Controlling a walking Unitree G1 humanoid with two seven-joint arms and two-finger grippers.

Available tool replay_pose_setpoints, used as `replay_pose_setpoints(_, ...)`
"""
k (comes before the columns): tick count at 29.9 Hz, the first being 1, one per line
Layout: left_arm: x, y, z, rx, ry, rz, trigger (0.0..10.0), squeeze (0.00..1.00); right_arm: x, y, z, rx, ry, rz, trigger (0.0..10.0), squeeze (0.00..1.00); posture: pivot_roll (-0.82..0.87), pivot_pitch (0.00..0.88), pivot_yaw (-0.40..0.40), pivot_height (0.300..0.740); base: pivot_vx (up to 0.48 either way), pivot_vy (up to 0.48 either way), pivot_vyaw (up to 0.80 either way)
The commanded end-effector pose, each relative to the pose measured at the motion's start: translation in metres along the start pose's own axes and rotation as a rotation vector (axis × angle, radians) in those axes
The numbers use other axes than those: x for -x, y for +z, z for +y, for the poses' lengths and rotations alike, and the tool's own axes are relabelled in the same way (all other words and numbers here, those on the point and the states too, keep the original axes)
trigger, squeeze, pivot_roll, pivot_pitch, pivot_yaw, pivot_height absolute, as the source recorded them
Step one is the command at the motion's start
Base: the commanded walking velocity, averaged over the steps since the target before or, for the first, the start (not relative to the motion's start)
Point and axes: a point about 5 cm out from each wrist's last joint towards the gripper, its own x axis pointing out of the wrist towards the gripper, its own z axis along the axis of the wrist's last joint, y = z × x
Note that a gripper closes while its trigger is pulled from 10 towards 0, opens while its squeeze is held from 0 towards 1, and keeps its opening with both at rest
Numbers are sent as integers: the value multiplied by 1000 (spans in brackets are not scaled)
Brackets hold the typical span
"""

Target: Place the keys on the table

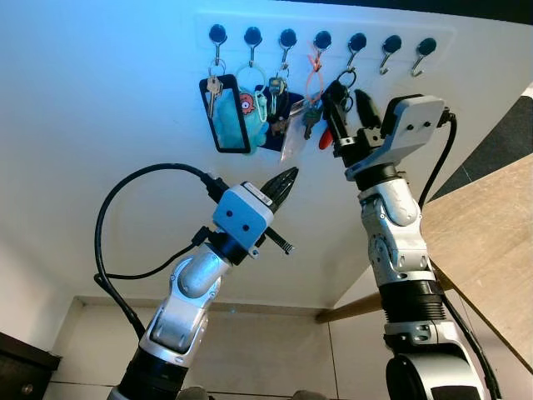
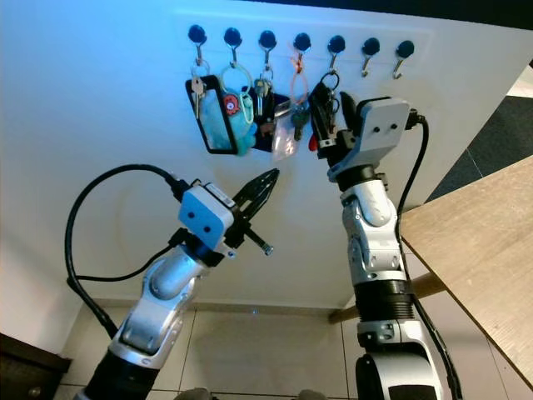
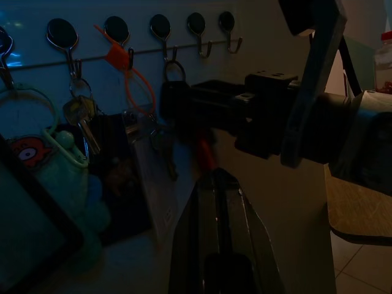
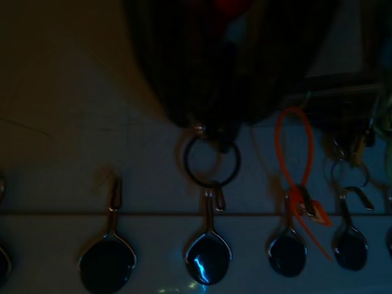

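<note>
Right pincer [image 1: 347, 102] around hooked keys [image 1: 331, 125]

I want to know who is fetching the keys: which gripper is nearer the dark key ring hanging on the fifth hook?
Right. The right gripper is up at the key ring; the left gripper hangs lower, off to its left.

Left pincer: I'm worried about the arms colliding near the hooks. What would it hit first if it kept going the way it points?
Probably the right pincer, which crosses straight ahead of the left pincer at the key ring; the wall lies behind. Depth between them is unclear.
</note>
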Motion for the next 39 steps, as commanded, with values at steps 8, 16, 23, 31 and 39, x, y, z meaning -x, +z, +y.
replay_pose_setpoints(8,2,-1,-5,-2,-30,16,10000,0,-1,-6,-1,-24,-8,40,706,0,75,78,-61,740,0,0,0)
replay_pose_setpoints(16,1,-2,-5,-3,-32,16,10000,0,-3,-2,-1,-23,-9,21,549,0,74,76,-59,740,0,0,0)
replay_pose_setpoints(23,0,-1,-5,-1,-31,9,10000,0,-3,11,1,-13,-8,-60,745,0,71,74,-58,740,0,0,0)
replay_pose_setpoints(31,0,0,-6,1,-36,4,10000,0,-5,24,7,-17,-8,-124,1059,0,69,69,-58,740,0,0,0)
replay_pose_setpoints(39,1,-1,-8,0,-44,3,10000,0,-4,26,13,-32,-6,-139,1373,0,66,61,-59,740,0,0,0)
